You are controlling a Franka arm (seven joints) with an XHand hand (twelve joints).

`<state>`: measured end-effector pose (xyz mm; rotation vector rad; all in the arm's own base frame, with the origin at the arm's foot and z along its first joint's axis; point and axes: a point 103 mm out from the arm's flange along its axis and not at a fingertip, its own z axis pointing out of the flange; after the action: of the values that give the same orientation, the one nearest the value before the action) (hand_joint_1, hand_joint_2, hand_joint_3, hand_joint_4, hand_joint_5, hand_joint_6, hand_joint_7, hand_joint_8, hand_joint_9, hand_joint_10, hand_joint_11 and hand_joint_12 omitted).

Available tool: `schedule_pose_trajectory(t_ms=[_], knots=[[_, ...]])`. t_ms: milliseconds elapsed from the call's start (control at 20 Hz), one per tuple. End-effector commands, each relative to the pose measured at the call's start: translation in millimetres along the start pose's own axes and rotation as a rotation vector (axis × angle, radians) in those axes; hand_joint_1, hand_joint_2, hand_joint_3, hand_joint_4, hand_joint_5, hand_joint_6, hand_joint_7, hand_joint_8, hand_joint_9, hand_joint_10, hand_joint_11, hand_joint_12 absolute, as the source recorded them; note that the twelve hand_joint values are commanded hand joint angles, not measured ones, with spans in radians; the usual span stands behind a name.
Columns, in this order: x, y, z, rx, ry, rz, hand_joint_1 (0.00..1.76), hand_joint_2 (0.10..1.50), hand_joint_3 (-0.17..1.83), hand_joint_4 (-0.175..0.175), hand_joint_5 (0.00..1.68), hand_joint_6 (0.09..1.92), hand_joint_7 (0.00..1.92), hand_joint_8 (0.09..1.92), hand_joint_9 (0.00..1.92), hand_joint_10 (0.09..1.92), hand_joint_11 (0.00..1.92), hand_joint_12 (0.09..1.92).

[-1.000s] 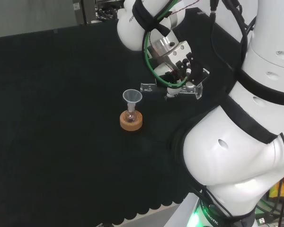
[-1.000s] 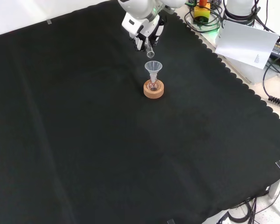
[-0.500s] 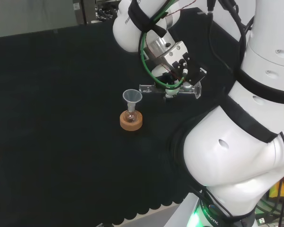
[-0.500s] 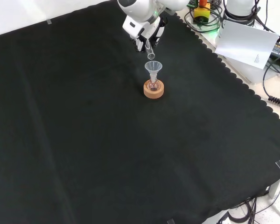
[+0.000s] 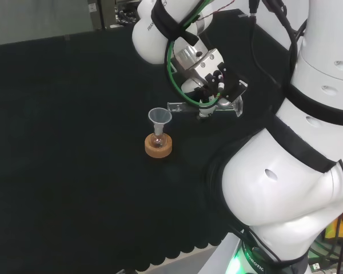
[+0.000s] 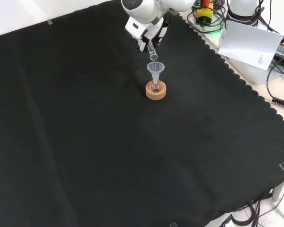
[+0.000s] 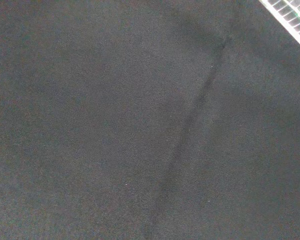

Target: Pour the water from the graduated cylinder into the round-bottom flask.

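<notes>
Lying nearly level in the head view, the cylinder [image 5: 203, 107] is held in the curled fingers of the robot hand [image 5: 208, 94], its mouth just right of and slightly above the funnel [image 5: 159, 117] on the flask [image 5: 158, 140].

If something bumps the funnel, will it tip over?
Probably. The funnel stands tall with its wide cup on top and a thin stem in the flask. The cork ring likely steadies the flask, not the funnel.

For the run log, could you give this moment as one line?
phase: pouring | hand: holds cylinder, tipped | mouth: by funnel | flask: on cork ring
</notes>
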<state>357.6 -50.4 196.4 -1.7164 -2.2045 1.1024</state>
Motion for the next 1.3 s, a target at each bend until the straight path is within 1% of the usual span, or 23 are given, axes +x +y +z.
schedule_pose_trajectory(t_ms=[50, 300, 550, 900, 1300], knots=[[2, 0, -4, 0.007, -0.027, 0.004, 1.15, 1.21, -0.17, -0.175, 0.97, 1.06, 1.31, 0.24, 1.45, 0.09, 1.23, 0.74], [-1, -2, -6, 0.012, -0.047, 0.012, 1.15, 1.21, -0.17, -0.175, 0.97, 1.06, 1.30, 0.24, 1.45, 0.09, 1.23, 0.74], [2, -2, -9, 0.023, -0.071, 0.018, 1.15, 1.21, -0.17, -0.175, 0.97, 1.06, 1.30, 0.24, 1.45, 0.09, 1.23, 0.74], [1, -3, -14, 0.020, -0.112, 0.025, 1.15, 1.22, -0.17, -0.175, 0.96, 1.07, 1.30, 0.23, 1.44, 0.09, 1.23, 0.74], [-1, -4, -19, 0.016, -0.139, 0.034, 1.15, 1.22, -0.17, -0.175, 0.96, 1.07, 1.30, 0.23, 1.44, 0.09, 1.23, 0.73]])
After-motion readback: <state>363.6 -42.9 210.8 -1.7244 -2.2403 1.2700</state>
